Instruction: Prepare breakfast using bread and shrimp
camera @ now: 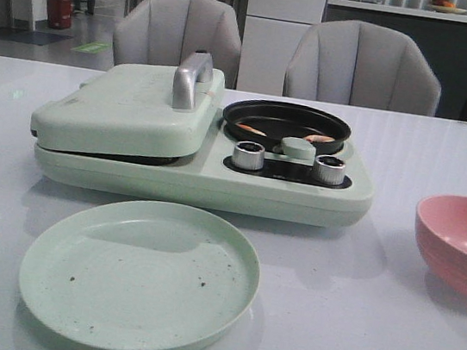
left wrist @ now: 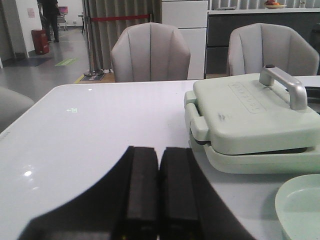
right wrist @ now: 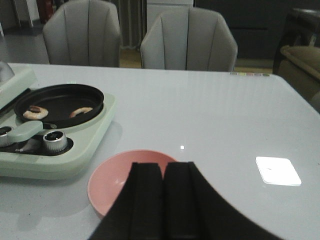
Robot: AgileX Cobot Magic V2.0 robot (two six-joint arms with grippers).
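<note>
Two pale orange shrimp [camera: 252, 130] [camera: 318, 138] lie in the small black pan [camera: 286, 123] of the pale green breakfast maker [camera: 204, 167]; they also show in the right wrist view [right wrist: 35, 112] [right wrist: 80, 111]. The maker's lid [camera: 130, 106] with its silver handle [camera: 191, 78] is down over the left plate. No bread shows; what is under the lid is hidden. My left gripper [left wrist: 160, 152] is shut and empty, above the table left of the maker. My right gripper [right wrist: 163, 167] is shut and empty, above the pink bowl [right wrist: 112, 182]. Neither gripper shows in the front view.
An empty pale green plate [camera: 139, 274] lies in front of the maker. The pink bowl [camera: 461, 242] stands empty at the right. Two silver knobs [camera: 248, 154] [camera: 330, 169] sit on the maker's front. Two grey chairs [camera: 178, 35] [camera: 363, 67] stand behind the white table [camera: 385, 336].
</note>
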